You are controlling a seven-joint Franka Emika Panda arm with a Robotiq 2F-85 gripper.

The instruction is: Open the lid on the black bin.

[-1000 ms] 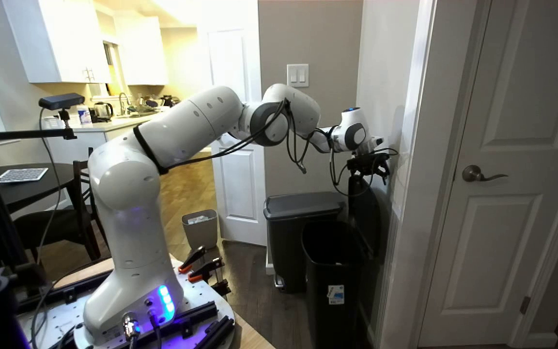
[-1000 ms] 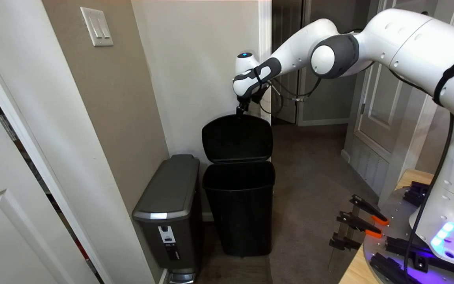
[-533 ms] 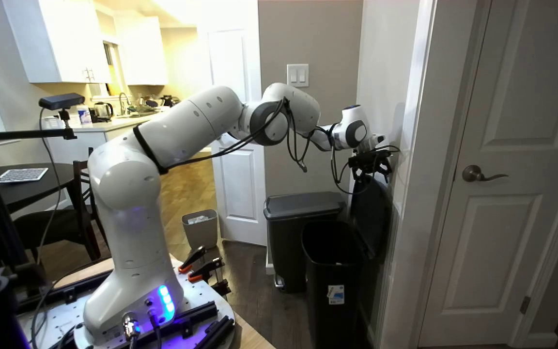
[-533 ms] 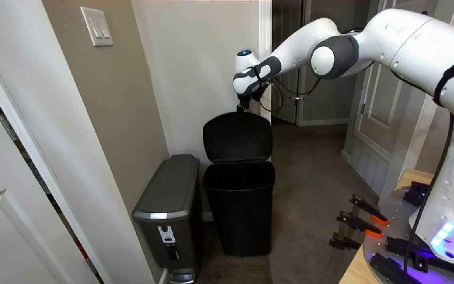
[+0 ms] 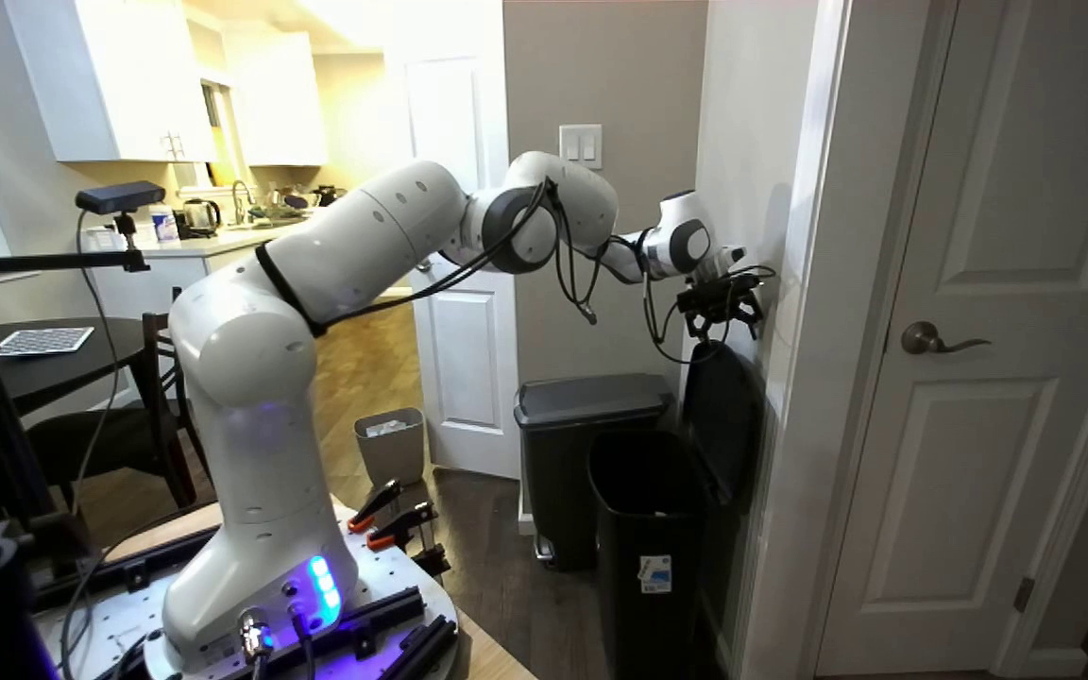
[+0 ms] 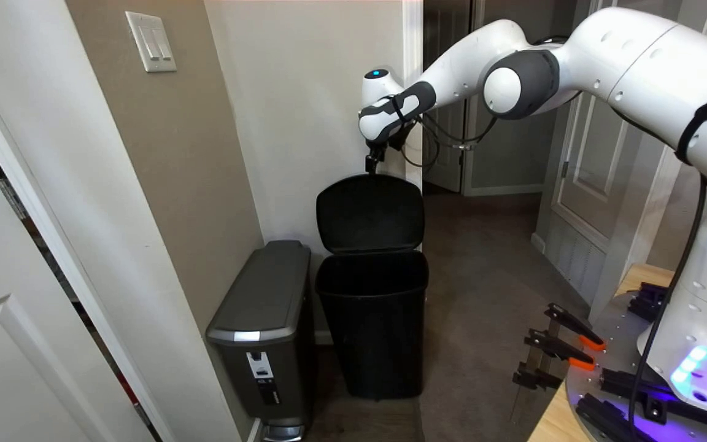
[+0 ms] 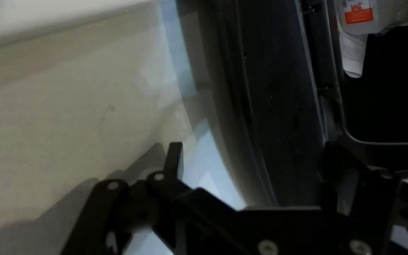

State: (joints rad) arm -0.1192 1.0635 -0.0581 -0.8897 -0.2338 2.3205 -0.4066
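Note:
The black bin (image 5: pixel 634 604) stands on the floor with a pale label on its front; it also shows in an exterior view (image 6: pixel 378 344). Its glossy black lid (image 5: pixel 725 416) stands up at the bin's back edge, leaning back toward the wall; it also shows in an exterior view (image 6: pixel 370 215) and, as a dark panel, in the wrist view (image 7: pixel 278 99). The bin's mouth is uncovered. My gripper (image 5: pixel 725 326) is just above the lid's top edge, seemingly clear of it (image 6: pixel 373 166). In the wrist view its fingers (image 7: pixel 253 152) are wide apart with nothing held between them.
A grey bin (image 5: pixel 591 406) with a dark top stands right beside the black bin. The wall (image 6: pixel 316 92) is close behind the lid and gripper. A white container (image 7: pixel 374 17) with an orange label and paper lie inside the black bin. A doorway edge is near.
The lid has tilted further back toward the wall. My gripper, which was at the lid's top edge, has risen off it; the lid has stayed upright over the last half second.

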